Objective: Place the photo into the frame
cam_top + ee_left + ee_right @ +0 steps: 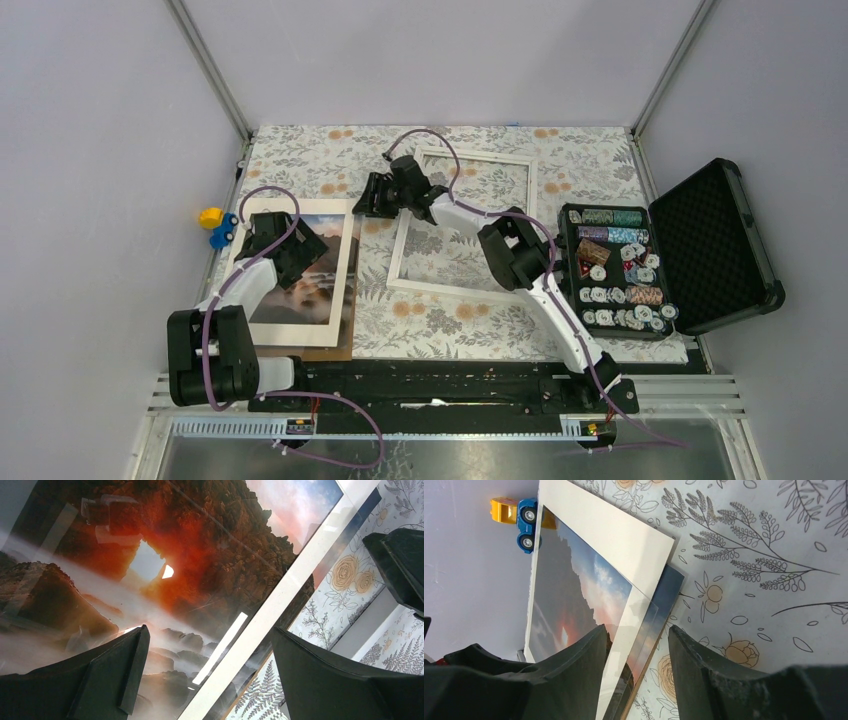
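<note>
The photo, a dark landscape with an orange glow, lies at the left under a white mat on a brown backing board. My left gripper hovers over it, wide open. In the left wrist view its jaws straddle the mat's white strip beside the photo, holding nothing. My right gripper is at the stack's far right corner. Its part-open jaws stand either side of the layered edge of mat and photo without pinching it. The white frame lies in the middle, apart from the stack.
An open black case with poker chips stands at the right edge. A blue and yellow toy car sits against the left wall beside the stack. A floral cloth covers the table, with enclosure walls on three sides.
</note>
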`<act>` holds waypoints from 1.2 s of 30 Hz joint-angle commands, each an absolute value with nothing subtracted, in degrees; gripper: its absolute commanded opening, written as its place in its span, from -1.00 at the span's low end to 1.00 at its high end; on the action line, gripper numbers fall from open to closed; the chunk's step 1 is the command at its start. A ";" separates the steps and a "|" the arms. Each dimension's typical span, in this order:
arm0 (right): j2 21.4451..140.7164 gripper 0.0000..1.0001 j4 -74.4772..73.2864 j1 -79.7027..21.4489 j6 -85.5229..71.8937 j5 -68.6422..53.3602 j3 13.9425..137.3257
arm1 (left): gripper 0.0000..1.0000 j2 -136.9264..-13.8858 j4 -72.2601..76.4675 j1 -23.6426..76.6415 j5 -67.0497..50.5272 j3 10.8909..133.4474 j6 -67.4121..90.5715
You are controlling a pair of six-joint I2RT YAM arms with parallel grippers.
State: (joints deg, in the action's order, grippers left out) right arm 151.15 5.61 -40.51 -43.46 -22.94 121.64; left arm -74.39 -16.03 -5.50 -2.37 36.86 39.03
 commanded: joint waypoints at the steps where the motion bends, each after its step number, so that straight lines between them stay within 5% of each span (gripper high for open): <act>1: 147.11 0.12 3.46 -40.43 -40.28 -21.67 124.50 | 0.97 -74.23 -13.54 -5.79 -3.01 36.74 37.88; 21: 160.75 -0.01 4.20 -40.52 -44.79 -24.81 136.36 | 0.97 -74.21 -13.45 -5.80 -3.56 36.41 37.61; 36: 150.20 -0.05 15.25 -40.25 -58.60 -34.91 123.10 | 0.97 -75.40 -12.67 -5.72 -5.73 36.22 37.48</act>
